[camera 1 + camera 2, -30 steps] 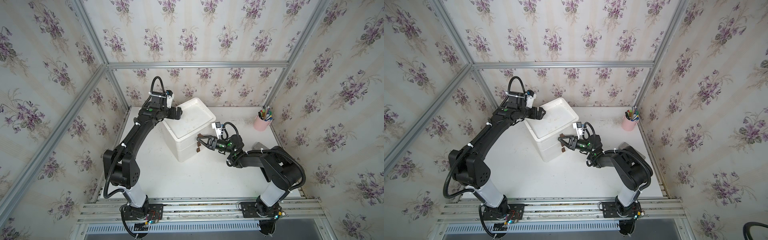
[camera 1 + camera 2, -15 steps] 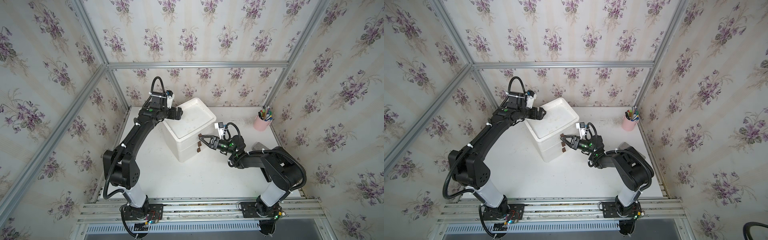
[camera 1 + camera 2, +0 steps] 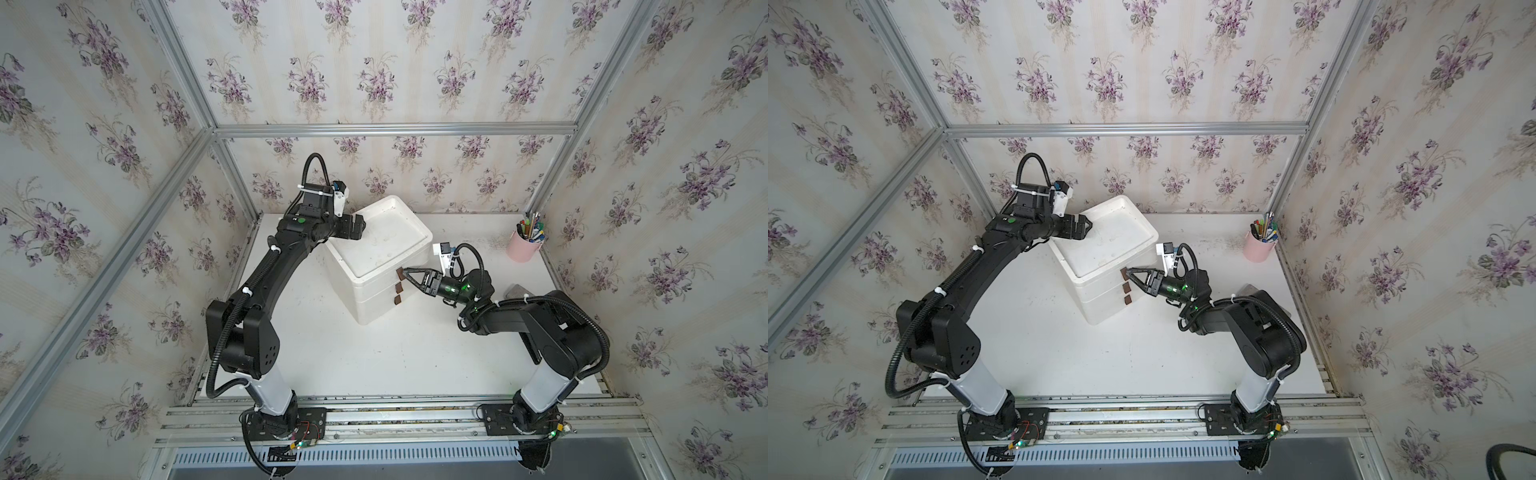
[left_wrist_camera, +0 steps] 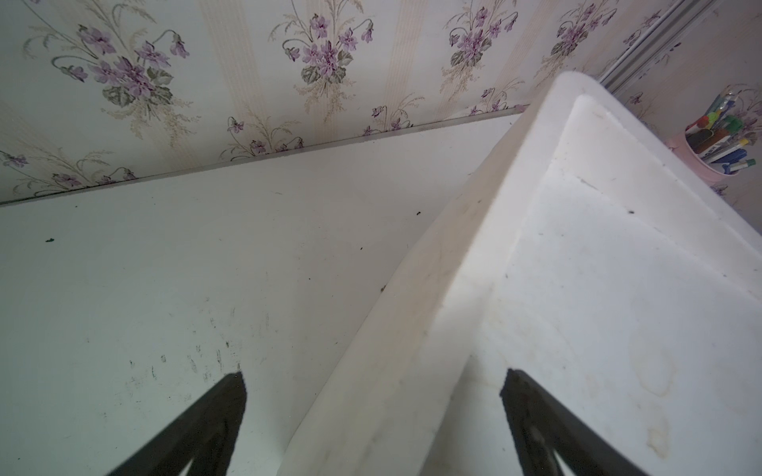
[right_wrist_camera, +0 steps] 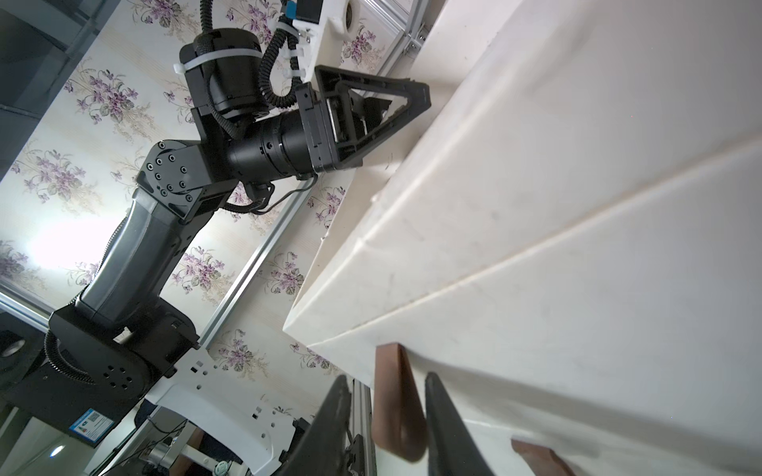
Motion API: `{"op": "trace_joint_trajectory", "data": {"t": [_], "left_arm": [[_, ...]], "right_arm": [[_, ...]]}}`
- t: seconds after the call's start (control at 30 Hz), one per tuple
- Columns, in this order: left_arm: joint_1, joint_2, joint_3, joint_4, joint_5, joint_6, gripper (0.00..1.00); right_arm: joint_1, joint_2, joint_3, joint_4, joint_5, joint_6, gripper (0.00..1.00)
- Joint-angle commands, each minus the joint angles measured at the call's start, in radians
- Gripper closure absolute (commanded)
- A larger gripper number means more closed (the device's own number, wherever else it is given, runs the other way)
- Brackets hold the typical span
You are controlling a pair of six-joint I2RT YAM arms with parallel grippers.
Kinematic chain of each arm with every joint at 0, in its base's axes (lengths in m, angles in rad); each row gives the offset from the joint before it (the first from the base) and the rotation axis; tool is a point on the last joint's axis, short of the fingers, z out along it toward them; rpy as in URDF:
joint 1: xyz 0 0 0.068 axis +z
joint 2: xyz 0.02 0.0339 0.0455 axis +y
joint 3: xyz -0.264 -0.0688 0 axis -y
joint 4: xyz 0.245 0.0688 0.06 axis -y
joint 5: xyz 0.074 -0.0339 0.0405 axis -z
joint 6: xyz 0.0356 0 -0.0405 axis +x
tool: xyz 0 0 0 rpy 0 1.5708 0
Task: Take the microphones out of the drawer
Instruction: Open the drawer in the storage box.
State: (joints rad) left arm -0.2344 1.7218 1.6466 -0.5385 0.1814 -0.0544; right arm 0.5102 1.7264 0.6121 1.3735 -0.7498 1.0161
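Right gripper [image 3: 404,271] sits slightly higher than a second ago, at top handle [image 5: 396,404]. Only its wrist view shows jaws narrowly apart astride it. Left gripper [image 4: 373,373] gapes wide.

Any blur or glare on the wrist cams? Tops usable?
Left wrist: near fingers soft, drawer unit's near rim soft too. Right wrist: blown-out glare patch on the wallpaper, brown handle up close slightly soft. Both top views: even light, sharp, faint shadows.

we see a white, scuffed table [image 3: 395,357], on it a white drawer unit [image 3: 380,245] toward the back, a pink cup [image 3: 523,251] of pens in the far corner, a small grey thing [image 3: 516,289] half hidden, which we cannot name
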Motion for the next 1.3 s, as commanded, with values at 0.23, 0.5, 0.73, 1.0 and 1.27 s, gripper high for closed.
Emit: {"op": "trace_joint_trajectory", "data": {"t": [0.23,0.5,0.73,1.0,1.27], "left_arm": [[-0.005,0.003,-0.011,-0.098,0.052,-0.045,0.01],[-0.005,-0.008,-0.021,-0.095,0.036,-0.046,0.01],[-0.005,-0.011,-0.025,-0.093,0.018,-0.044,0.01],[-0.005,-0.014,-0.027,-0.092,0.007,-0.044,0.01],[-0.005,-0.016,-0.027,-0.092,0.002,-0.044,0.01]], "right_arm": [[0.011,0.006,-0.006,0.064,-0.013,0.028,0.72],[0.013,0.006,-0.006,0.074,-0.015,0.039,1.00],[0.011,-0.049,-0.075,0.058,0.003,0.013,1.00],[0.007,-0.158,-0.172,-0.001,0.027,-0.026,1.00],[-0.026,-0.296,-0.271,-0.051,0.033,-0.046,1.00]]}}
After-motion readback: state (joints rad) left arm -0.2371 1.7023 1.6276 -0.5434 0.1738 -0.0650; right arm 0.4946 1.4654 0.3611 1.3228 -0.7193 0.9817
